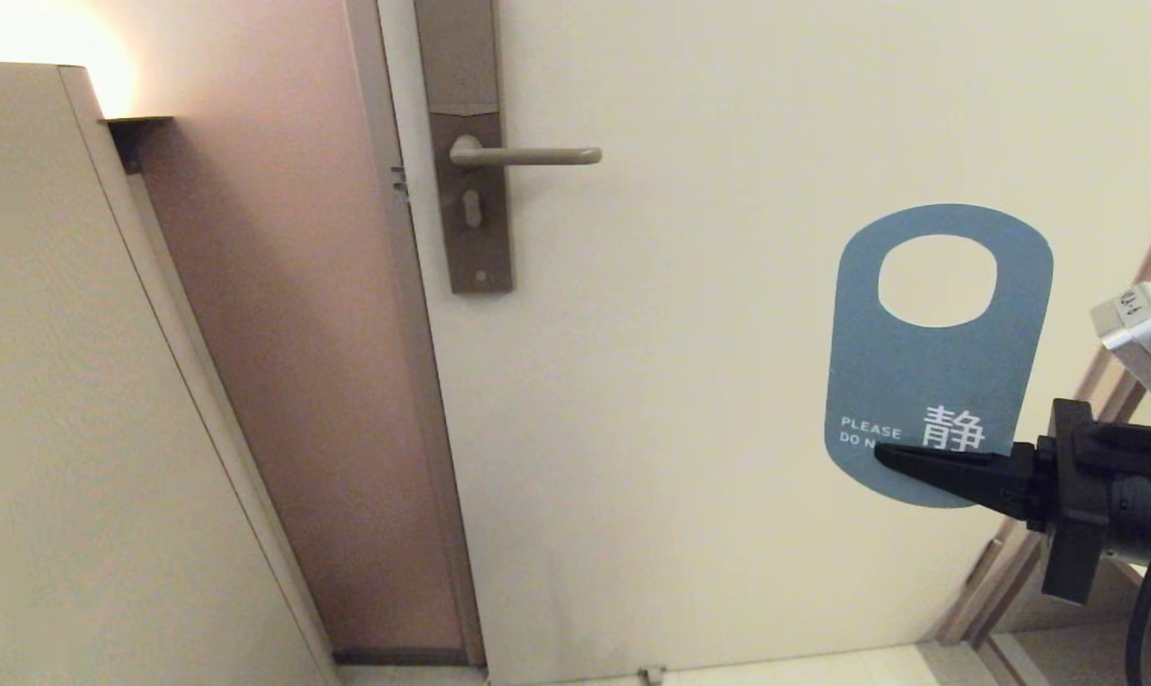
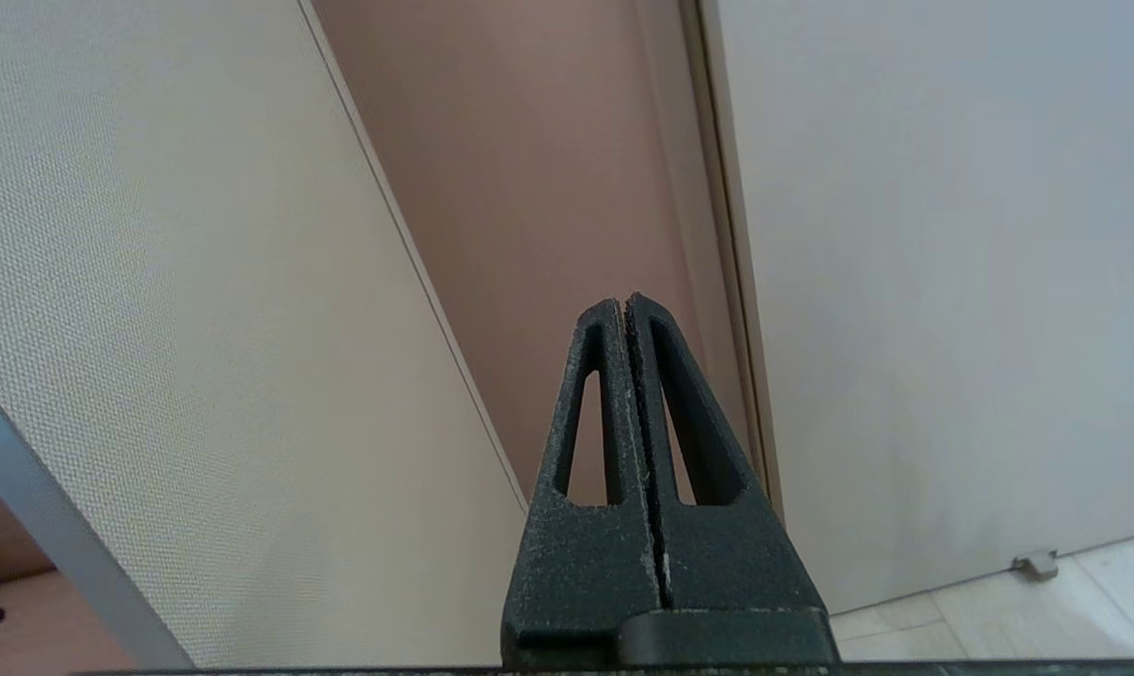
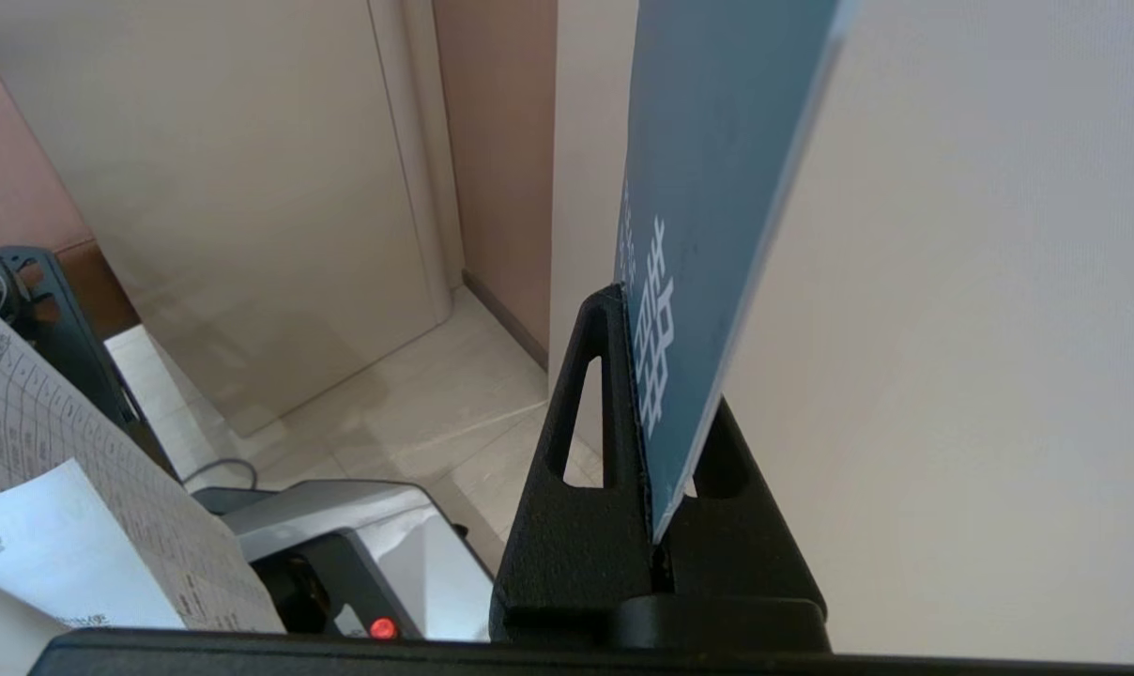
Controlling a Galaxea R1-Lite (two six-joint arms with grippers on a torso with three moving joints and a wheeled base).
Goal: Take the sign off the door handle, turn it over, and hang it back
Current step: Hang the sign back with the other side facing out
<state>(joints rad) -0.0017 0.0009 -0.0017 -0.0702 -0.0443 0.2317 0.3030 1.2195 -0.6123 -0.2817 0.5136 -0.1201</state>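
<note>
The flat blue card sign with rounded ends and an oval hole [image 1: 938, 381] is off the door and is held up in the air, well apart from the slim beige-grey metal door handle [image 1: 528, 155]. From the handle, the sign is found toward four o'clock in the head view. The sign is pinched at its lower edge by the black right gripper [image 1: 895, 459], whose two fingers are pressed tight on the card, one on each face, as is shown in the right wrist view [image 3: 656, 507]. The blue face with the white words is turned toward the head camera, and the oval hole is at the top, at twelve o'clock on the card. The handle is bare, with nothing hung on it, and it sticks out level from the tall brown metal backplate [image 1: 466, 114] on the pale cream door [image 1: 690, 429]. So the first step is judged to be done, and the blue face showing outward suggests the turning over is done too, though the other face cannot be seen. Only the hanging back is left: the hole must be carried up toward ten o'clock and slipped over the free end of the handle. The black left gripper [image 2: 626, 310] is closed with nothing in it and is pointed at the pink-brown wall strip [image 2: 529, 188] beside the door.
</note>
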